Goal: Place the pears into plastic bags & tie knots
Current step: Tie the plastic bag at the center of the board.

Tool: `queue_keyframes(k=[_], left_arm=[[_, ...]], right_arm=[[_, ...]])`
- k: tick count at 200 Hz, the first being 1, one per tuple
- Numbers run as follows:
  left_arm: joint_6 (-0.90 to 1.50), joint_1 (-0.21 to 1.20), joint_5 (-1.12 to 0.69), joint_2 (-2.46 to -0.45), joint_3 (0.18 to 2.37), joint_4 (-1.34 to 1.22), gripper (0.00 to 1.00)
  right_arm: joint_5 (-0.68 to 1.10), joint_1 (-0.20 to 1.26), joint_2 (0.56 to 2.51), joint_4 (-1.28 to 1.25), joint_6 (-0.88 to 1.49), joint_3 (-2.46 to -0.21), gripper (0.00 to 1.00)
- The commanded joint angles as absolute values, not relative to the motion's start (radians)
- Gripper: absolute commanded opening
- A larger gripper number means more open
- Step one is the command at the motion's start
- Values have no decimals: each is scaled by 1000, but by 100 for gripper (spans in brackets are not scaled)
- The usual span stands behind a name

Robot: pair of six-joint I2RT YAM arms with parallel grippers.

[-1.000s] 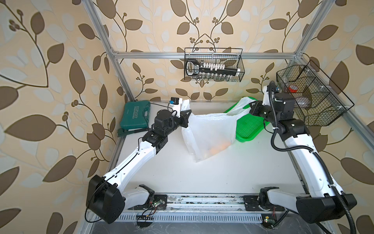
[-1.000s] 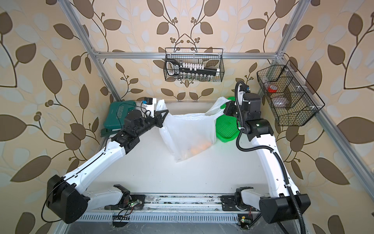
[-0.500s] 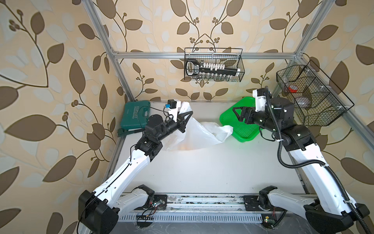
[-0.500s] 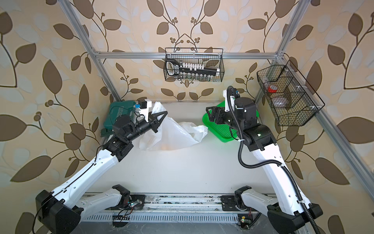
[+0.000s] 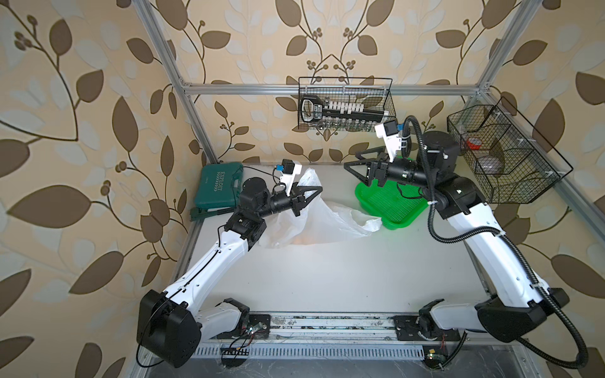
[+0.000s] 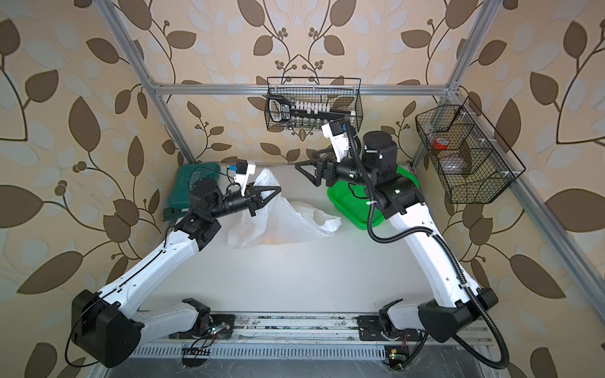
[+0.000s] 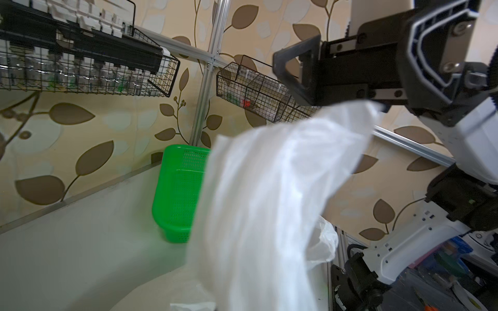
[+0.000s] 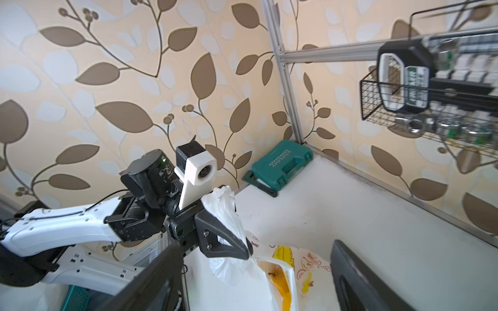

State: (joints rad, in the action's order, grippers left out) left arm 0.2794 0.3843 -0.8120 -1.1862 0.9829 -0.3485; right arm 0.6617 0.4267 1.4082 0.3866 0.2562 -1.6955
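— Where's the plastic bag [image 5: 330, 217]?
— Slumped on the counter [image 5: 327, 278]. Its upper edge is pinched in the clenched left tool [image 5: 317, 190], and the rest drapes down and away, with the loose end just beside the green basket [image 5: 404, 209].
— And the right tool [image 5: 352, 159]?
— Jaws spread, holding nothing, raised over the basket and apart from the bag.

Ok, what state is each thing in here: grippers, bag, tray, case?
left gripper: shut on a handle of the plastic bag, held off the table.
right gripper: open, empty, above the green tray.
plastic bag: slumped on the table, untied.
pears: inside the bag, yellow-orange, showing through its open mouth.
green tray: on the table, nothing seen in it.
green tool case: closed, lying flat.
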Motion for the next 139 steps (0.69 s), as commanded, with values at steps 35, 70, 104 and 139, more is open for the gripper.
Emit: queue_keyframes(k=[35,70,104,139], left_arm=[[343,370,-939,-1214,1112,-438,0],[350,367,-950,-1220,1095,-454,0],[357,362,-969,-1214,1073,-468,0],[368,360,-992,-1216,1065,-478,0]], right_arm=[[849,481,1572,331,211,-1850,87],[881,509,1614,311,216,-1853,86],[911,531,1600,244,234,-1790,86],[938,534,1628,195,276,-1787,81]])
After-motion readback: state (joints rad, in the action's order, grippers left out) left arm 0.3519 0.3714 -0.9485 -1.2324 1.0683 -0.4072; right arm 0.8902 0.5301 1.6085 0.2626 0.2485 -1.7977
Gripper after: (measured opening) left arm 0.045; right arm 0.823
